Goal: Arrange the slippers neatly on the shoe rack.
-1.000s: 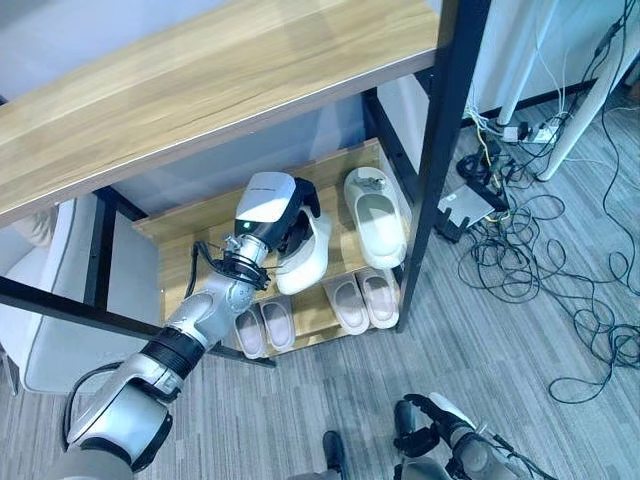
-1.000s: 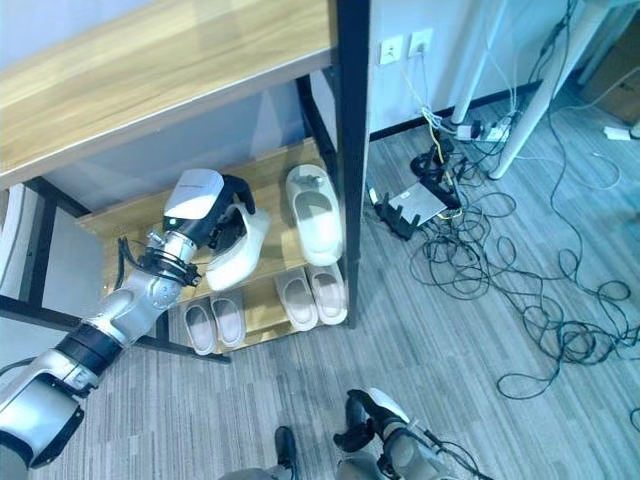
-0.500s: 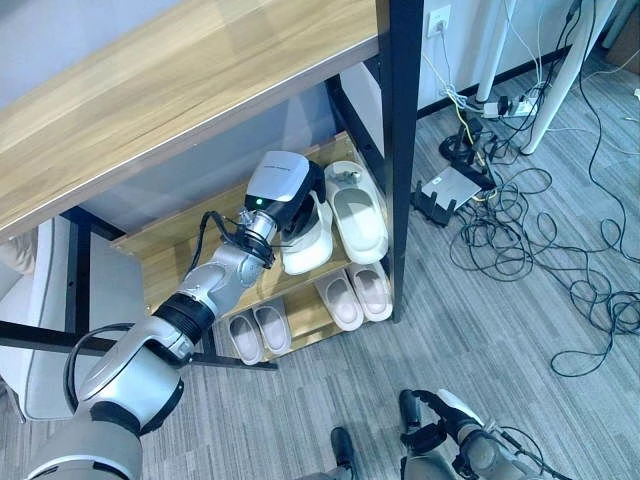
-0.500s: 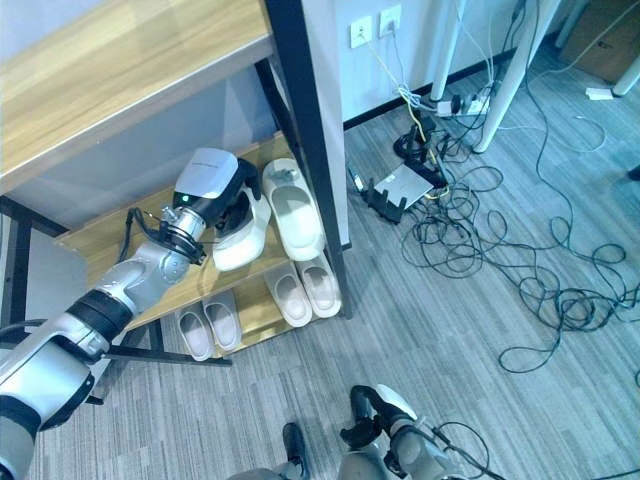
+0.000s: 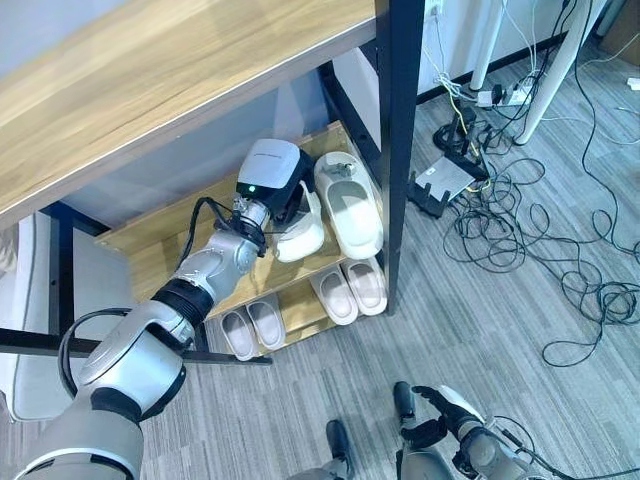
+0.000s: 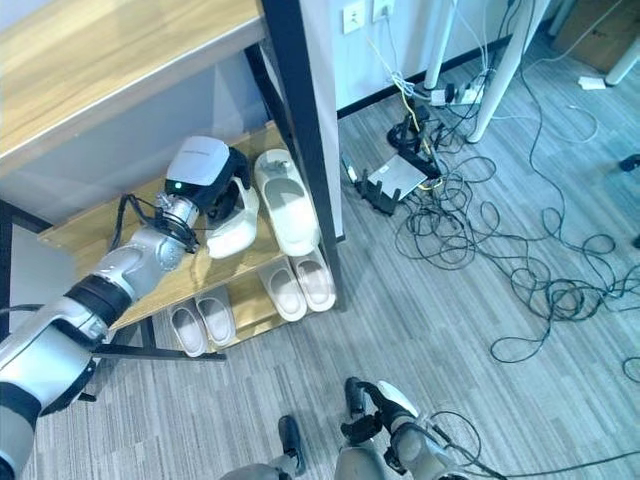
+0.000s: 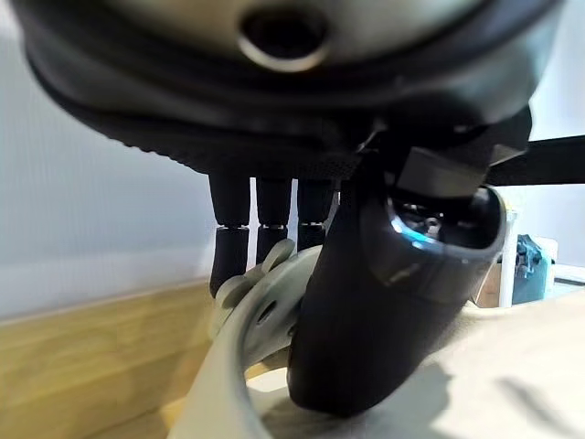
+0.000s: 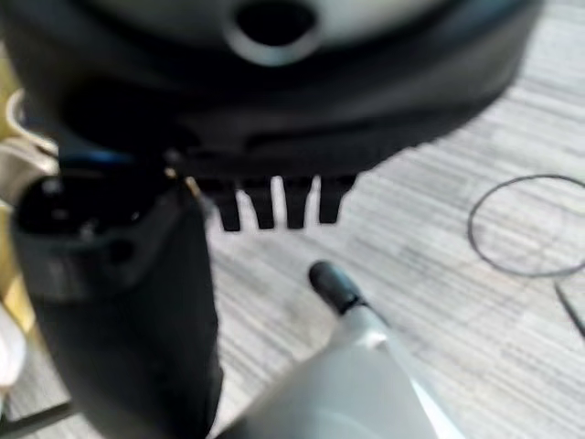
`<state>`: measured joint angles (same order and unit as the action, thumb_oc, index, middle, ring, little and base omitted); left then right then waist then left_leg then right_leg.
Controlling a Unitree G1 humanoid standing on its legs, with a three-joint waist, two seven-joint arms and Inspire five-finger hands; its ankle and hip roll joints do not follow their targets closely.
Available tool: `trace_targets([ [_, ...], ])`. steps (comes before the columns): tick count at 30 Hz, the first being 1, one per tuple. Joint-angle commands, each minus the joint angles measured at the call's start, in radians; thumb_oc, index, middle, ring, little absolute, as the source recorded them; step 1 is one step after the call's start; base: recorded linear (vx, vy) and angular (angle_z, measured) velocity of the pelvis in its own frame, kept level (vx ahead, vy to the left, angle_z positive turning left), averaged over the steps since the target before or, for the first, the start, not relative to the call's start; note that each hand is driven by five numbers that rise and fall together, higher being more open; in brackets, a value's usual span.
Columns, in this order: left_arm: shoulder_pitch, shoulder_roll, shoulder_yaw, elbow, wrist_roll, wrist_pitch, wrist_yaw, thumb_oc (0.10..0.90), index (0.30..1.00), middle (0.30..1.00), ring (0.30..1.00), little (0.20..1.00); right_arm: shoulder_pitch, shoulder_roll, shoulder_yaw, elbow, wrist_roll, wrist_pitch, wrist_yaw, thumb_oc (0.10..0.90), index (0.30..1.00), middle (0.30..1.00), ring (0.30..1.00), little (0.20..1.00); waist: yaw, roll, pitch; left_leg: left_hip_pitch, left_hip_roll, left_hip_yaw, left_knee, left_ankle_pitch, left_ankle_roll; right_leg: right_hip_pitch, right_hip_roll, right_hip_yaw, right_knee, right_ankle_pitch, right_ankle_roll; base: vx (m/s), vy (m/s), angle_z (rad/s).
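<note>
My left hand (image 5: 273,178) reaches onto the middle shelf of the shoe rack (image 5: 160,245) and is shut on a white slipper (image 5: 301,236). In the left wrist view the thumb (image 7: 384,293) presses the inside of the slipper (image 7: 239,352), and the fingers (image 7: 265,240) sit behind its upper rim. The slipper stands tilted, toe down on the shelf. A second white slipper (image 5: 351,205) lies flat just to its right, close beside it. My right hand (image 5: 442,432) hangs low near the floor, fingers relaxed and holding nothing.
Two pairs of small pale slippers (image 5: 247,328) (image 5: 351,290) sit on the bottom shelf. A black upright post (image 5: 398,150) stands at the rack's right front corner, under a wide wooden top board (image 5: 150,90). Tangled cables (image 5: 520,215) cover the floor to the right.
The camera has shifted. My left hand has carried the slipper down and right, from a raised tilt to toe-down on the shelf beside the second slipper.
</note>
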<state>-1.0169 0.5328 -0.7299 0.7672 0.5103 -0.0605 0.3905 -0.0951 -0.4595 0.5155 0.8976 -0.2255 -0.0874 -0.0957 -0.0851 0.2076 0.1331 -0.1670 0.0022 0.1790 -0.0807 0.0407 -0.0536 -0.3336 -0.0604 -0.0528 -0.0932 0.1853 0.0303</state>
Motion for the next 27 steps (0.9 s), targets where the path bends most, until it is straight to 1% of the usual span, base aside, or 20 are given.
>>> trace_targets([
  [1,-0.198,0.037,0.055,0.069,-0.021,0.016,0.101,0.800,0.900,0.900,0.900,0.900,0.012,-0.004,0.016,-0.006,0.008,-0.050,-0.018,0.800,0.900,0.900,0.900,0.900,-0.007,-0.027,-0.028,-0.079,-0.002,-0.077,-0.007,0.019,-0.032,0.042,-0.077,-0.053,0.006,-0.126,0.118,0.00,0.000,0.00],
  [9,-0.170,0.042,0.066,0.037,-0.012,0.014,0.094,0.800,0.900,0.900,0.900,0.900,0.030,-0.005,0.011,-0.019,0.006,-0.056,-0.017,0.800,0.900,0.900,0.900,0.900,-0.006,-0.029,-0.032,-0.070,0.004,-0.080,-0.007,0.016,-0.033,0.052,-0.071,-0.056,0.006,-0.133,0.114,0.00,0.000,0.00],
  [15,-0.126,0.019,0.097,-0.005,-0.033,0.008,0.090,0.800,0.900,0.900,0.900,0.900,0.039,0.000,0.010,-0.017,0.001,-0.054,-0.016,0.800,0.900,0.900,0.900,0.900,0.002,-0.032,-0.033,-0.062,0.007,-0.087,-0.007,0.017,-0.036,0.064,-0.066,-0.065,0.006,-0.141,0.112,0.00,0.000,0.00],
  [27,-0.049,-0.015,0.103,-0.090,-0.006,-0.005,0.071,0.800,0.900,0.900,0.900,0.900,0.020,0.011,0.013,0.002,0.004,-0.049,-0.017,0.800,0.900,0.900,0.900,0.900,0.024,-0.035,-0.035,-0.058,0.009,-0.100,-0.007,0.023,-0.041,0.078,-0.063,-0.081,0.006,-0.149,0.109,-0.02,-0.005,0.04],
])
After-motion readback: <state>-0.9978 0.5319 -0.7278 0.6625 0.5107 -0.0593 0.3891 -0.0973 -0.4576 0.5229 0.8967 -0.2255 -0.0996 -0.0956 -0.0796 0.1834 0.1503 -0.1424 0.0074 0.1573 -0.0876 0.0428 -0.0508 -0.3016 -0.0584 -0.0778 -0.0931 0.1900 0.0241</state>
